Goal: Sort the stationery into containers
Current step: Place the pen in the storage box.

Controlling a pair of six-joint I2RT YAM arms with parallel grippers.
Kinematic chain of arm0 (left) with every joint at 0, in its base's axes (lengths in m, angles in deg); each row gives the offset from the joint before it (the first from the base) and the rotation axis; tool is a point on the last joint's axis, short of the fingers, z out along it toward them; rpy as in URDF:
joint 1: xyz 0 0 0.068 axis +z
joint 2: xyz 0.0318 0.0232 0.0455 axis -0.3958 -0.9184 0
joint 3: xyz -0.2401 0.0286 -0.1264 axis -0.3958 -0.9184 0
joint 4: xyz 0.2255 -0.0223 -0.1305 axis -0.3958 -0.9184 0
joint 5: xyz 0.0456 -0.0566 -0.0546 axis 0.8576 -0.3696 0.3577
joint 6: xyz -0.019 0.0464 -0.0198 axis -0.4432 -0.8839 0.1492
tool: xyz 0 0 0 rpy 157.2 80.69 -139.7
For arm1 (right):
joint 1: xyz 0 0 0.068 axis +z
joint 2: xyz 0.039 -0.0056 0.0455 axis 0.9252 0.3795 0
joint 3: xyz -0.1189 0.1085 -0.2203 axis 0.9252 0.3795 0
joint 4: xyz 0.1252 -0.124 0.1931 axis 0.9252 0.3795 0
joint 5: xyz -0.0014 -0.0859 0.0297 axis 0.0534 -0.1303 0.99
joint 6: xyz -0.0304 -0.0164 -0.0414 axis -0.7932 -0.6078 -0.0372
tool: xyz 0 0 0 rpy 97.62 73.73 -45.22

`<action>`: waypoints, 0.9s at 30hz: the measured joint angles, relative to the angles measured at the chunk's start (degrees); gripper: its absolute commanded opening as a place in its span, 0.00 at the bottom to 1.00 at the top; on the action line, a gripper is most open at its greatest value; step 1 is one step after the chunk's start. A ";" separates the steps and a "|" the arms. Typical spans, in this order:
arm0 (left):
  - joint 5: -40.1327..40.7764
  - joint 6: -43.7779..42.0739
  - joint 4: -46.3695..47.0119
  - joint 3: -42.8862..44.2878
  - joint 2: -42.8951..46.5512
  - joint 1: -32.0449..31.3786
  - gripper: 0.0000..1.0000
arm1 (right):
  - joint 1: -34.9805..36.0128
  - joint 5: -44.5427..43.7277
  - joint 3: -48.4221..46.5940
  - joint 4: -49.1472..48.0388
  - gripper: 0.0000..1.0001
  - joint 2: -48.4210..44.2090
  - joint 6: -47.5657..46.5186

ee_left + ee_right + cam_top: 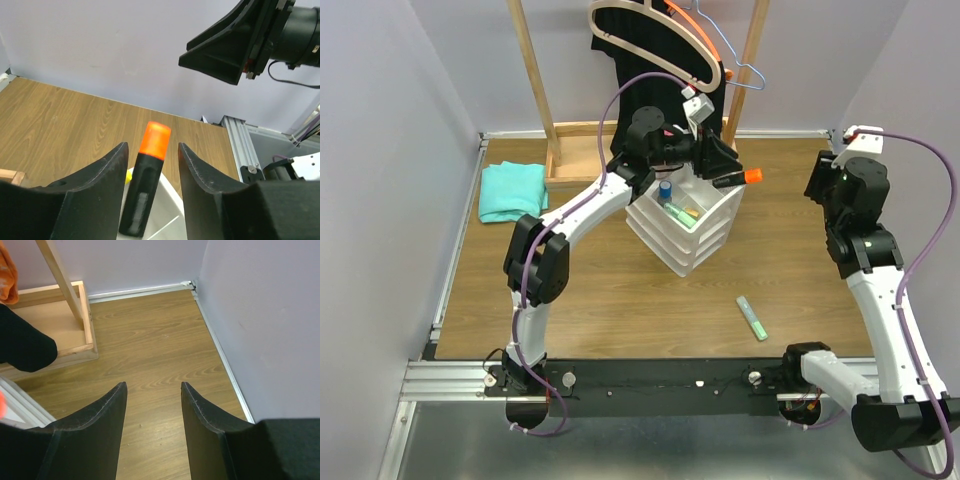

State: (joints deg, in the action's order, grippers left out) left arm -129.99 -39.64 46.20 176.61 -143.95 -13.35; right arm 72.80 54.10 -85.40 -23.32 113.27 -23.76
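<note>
Left hand (pixel 152 147) hangs over the white organiser (pixel 705 240), fingers apart, orange highlighter (pixel 142 195) loose between them. Right hand (pixel 153 386) is spread, holding nothing, by the right wall. Green highlighter (pixel 752 318) lies on the table (pixel 600 300); wooden rack (pixel 542 100) crowds behind.
</note>
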 measured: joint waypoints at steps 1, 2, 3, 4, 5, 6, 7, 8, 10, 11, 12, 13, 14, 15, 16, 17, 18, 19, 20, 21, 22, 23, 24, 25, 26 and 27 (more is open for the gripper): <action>0.00 -0.24 -0.26 0.00 0.00 -0.11 0.55 | -0.09 0.20 0.20 0.00 0.55 -0.31 0.24; -0.02 -0.66 -0.85 0.00 0.00 -0.24 0.56 | -0.24 0.35 0.35 0.00 0.55 -0.55 0.31; -0.02 -0.81 -1.14 0.00 0.00 -0.37 0.56 | -0.33 0.35 0.50 0.00 0.55 -0.76 0.39; -0.04 -0.90 -1.44 0.00 0.00 -0.48 0.57 | -0.35 0.37 0.68 0.00 0.55 -0.94 0.46; -0.20 -1.31 -1.84 0.00 0.07 -0.66 0.58 | -0.35 0.39 0.79 0.00 0.55 -1.11 0.48; -0.39 -2.10 -2.51 0.00 0.26 -0.85 0.58 | -0.35 0.44 0.94 0.00 0.55 -1.27 0.50; -0.74 -3.30 -3.93 0.00 0.61 -1.05 0.60 | -0.35 0.52 1.01 0.07 0.55 -1.40 0.50; -1.18 -5.14 -6.23 0.02 1.27 -1.36 0.61 | -0.35 0.52 1.05 0.07 0.55 -1.49 0.50; -2.40 -12.28 -13.49 0.42 3.63 -2.43 0.61 | -0.37 0.52 1.36 0.11 0.55 -2.05 0.48; -3.34 -17.81 -18.62 1.25 4.81 -3.23 0.62 | -0.42 0.52 1.55 0.13 0.55 -2.51 0.48; -3.87 -20.70 -22.45 2.25 5.60 -3.89 0.62 | -0.44 0.52 1.73 0.13 0.55 -2.84 0.46; -4.63 -27.65 -28.89 4.04 6.67 -5.05 0.62 | -0.46 0.48 1.92 0.15 0.55 -3.37 0.46; -5.33 -34.93 -36.15 6.56 7.34 -6.29 0.62 | -0.52 0.46 2.12 0.15 0.55 -3.98 0.48; -5.79 -40.92 -42.32 9.44 7.63 -7.48 0.62 | -0.55 0.42 2.16 0.15 0.55 -4.31 0.50; -5.99 -45.33 -47.52 11.76 7.69 -8.24 0.62 | -0.72 0.37 2.16 0.15 0.55 -4.81 0.94; -5.57 -53.94 -55.43 15.54 7.34 -9.75 0.62 | -0.94 0.31 2.12 0.15 0.55 -5.14 1.44; -5.03 -61.37 -63.14 19.87 6.29 -11.50 0.61 | -1.14 0.26 2.08 0.13 0.55 -5.31 1.79; -4.17 -67.49 -69.05 22.80 5.29 -13.00 0.61 | -1.49 0.11 1.66 0.15 0.55 -5.25 2.16; -3.50 -71.47 -72.46 24.57 4.52 -14.27 0.61 | -1.75 -0.02 1.18 0.11 0.55 -5.03 2.40; -1.57 -77.96 -78.16 26.36 3.19 -16.31 0.61 | -1.95 -0.44 0.02 0.17 0.55 -4.37 2.82; -0.39 -81.88 -81.09 26.43 2.29 -17.90 0.60 | -2.14 -0.74 -1.49 0.13 0.55 -3.54 3.02; 0.79 -84.80 -83.52 25.79 1.49 -19.32 0.60 | -2.25 -1.01 -3.15 0.04 0.55 -2.54 3.15; 2.78 -89.24 -85.79 24.30 0.39 -21.16 0.59 | -2.38 -1.14 -5.46 0.04 0.55 -1.36 3.37; 3.76 -90.51 -86.73 23.37 -0.20 -22.23 0.58 | -2.45 -1.16 -6.56 -0.07 0.55 -0.72 3.41; 5.38 -93.24 -88.13 21.59 -1.40 -23.47 0.58 | -2.47 -1.25 -8.98 -0.46 0.55 0.42 3.50; 7.56 -95.91 -89.15 19.17 -3.02 -25.59 0.57 | -2.49 -1.29 -10.73 -0.55 0.55 1.18 3.54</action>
State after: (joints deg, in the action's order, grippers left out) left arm -122.43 -135.55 -42.96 195.78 -146.96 -38.95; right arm 70.31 52.81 -96.13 -23.87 114.45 -20.22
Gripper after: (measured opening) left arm 0.592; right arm 0.550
